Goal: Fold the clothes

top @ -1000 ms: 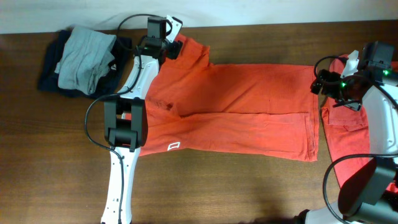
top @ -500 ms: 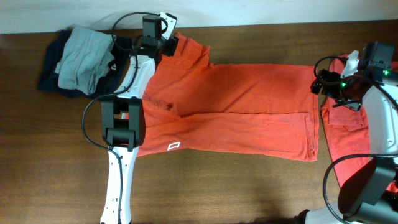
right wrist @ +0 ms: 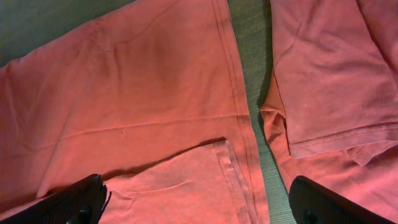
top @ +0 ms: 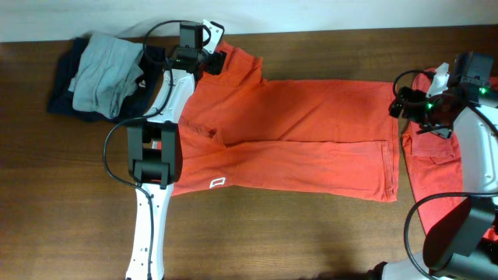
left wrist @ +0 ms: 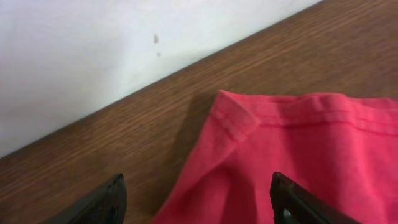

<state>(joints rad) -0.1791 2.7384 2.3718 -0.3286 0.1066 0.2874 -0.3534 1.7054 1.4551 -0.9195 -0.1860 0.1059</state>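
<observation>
1. Shirt: orange-red and spread flat across the middle of the bench, with its length running left to right.
2. A straight edge runs along the shirt where one layer lies over another. The right wrist view shows the hemmed corner of that upper layer.
3. A small white logo sits near the shirt's lower left corner, just beside the left arm.
4. The sleeve lies at the shirt's upper left, close to the back edge of the bench.
5. The left fingers stand apart over the sleeve's corner. The cloth lies between them unpinched, and they hold nothing.
6. The right fingers are spread wide above the shirt's right hem and grip nothing.
7. A second shirt of the same colour lies just right of that hem. A narrow strip of bare bench separates the two, and the second shirt is partly hidden by the right arm.
8. A pile of grey and navy clothes sits at the far left corner, left of the left arm and apart from the shirt.
9. The bench is dark brown wood, and a white wall rises behind it.
</observation>
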